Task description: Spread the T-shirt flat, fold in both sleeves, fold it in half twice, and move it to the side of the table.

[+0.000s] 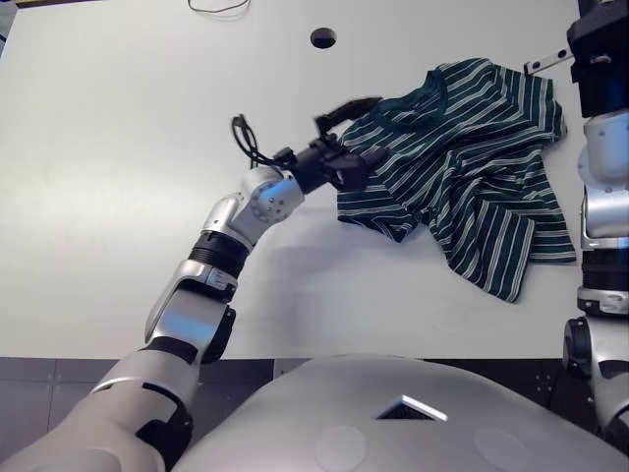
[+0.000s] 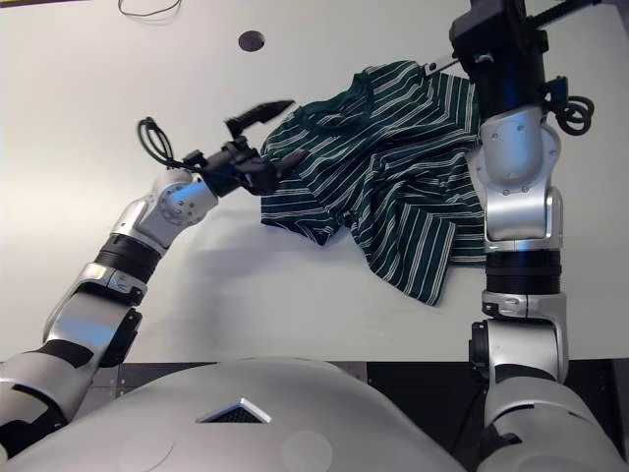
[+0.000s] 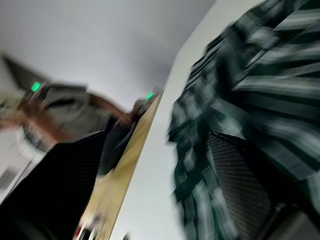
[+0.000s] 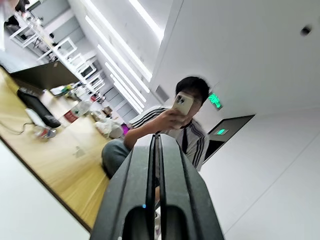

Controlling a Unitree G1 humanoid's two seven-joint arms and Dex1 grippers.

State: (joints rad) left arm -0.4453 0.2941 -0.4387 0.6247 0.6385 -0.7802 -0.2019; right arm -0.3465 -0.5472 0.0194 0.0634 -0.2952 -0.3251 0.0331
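T-shirt (image 1: 462, 167), in the head view, lies crumpled on the table's (image 1: 147, 118) right half; the left gripper (image 1: 371, 130) gapes at its left edge. Left wrist view: cloth sits below the spread jaws, so pinch one layer only, then draw outward. Right wrist view: right gripper (image 4: 156, 140) clenched, empty, pointing up away from the cloth.

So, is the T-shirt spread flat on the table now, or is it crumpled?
Crumpled, not spread flat. The T-shirt lies bunched on the table, with deep wrinkles and parts of the cloth doubled over each other.
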